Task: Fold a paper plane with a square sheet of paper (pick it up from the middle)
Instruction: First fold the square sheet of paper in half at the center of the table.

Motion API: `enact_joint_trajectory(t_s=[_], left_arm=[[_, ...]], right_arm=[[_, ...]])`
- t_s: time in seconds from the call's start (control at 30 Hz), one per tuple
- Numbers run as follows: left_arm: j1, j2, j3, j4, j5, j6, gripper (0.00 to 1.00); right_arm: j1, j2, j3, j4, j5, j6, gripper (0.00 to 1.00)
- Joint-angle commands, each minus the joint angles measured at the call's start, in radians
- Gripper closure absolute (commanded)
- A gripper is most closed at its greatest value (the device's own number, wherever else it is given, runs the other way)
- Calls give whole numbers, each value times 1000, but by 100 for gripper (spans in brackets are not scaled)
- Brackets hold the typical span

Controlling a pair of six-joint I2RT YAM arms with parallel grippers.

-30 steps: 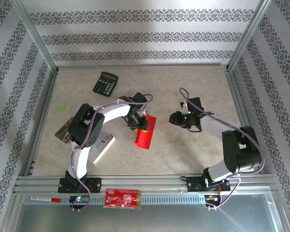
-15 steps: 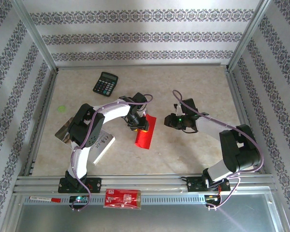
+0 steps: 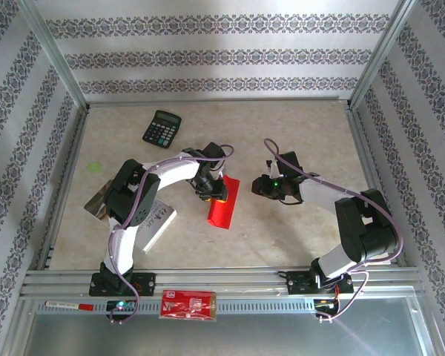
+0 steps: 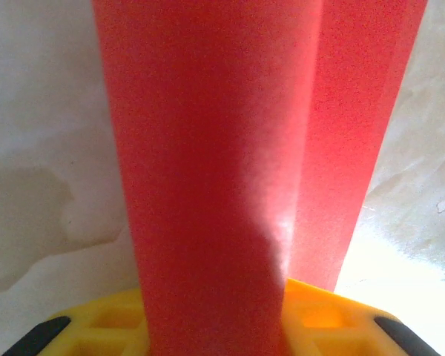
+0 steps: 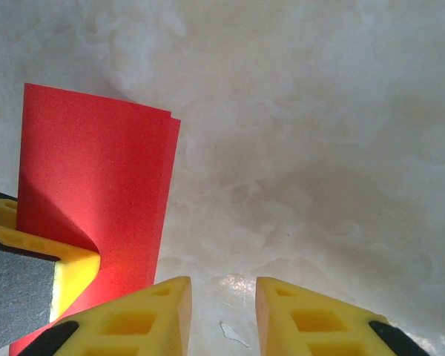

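1. The square sheet of paper [image 3: 224, 202] is folded into a long narrow strip. It sits mid-tabletop [image 3: 304, 133] between the two arms. No pointed nose yet, so my read is that the plane is far from done.
2. Long axis in the top view: far end leans slightly right, near end slightly left. That is roughly far-to-near, not across.
3. The left gripper [image 3: 211, 190] is clamped on the strip near the middle of its length. In the left wrist view the red runs straight out from between the yellow fingers [image 4: 326, 315], in line with them.
4. The right gripper [image 3: 258, 185] is empty. Its fingers [image 5: 144, 315] stand a narrow gap apart over bare tabletop.
5. Key relation:
   - The strip lies to the left of the right fingers, near but apart, with bare tabletop between.
   - Its right long edge is the side facing them.
   - In the right wrist view the strip sits at the left, with two layer edges visible at its far corner and the left arm's finger on it low left.
6. Judgement: the left arm is the anchor. The right arm would have to go sideways to the left to reach that free long edge, not forward.
7. Risk: thin layers could slip apart under a one-sided pinch.
8. Cannot tell whether the strip lies flat or is lifted slightly.
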Motion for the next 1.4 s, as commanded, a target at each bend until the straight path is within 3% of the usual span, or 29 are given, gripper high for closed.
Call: enact_joint_trajectory(t_s=[0.0, 0.27, 1.37], left_arm=[[-22, 82, -61, 49, -72, -18, 67], [-21, 78, -58, 28, -73, 10, 62], [-37, 117, -25, -23, -99, 59, 62]], right_arm=[[4, 11, 19, 14, 4, 5, 71], [4, 14, 19, 12, 6, 3, 71], [5, 14, 21, 5, 7, 2, 71]])
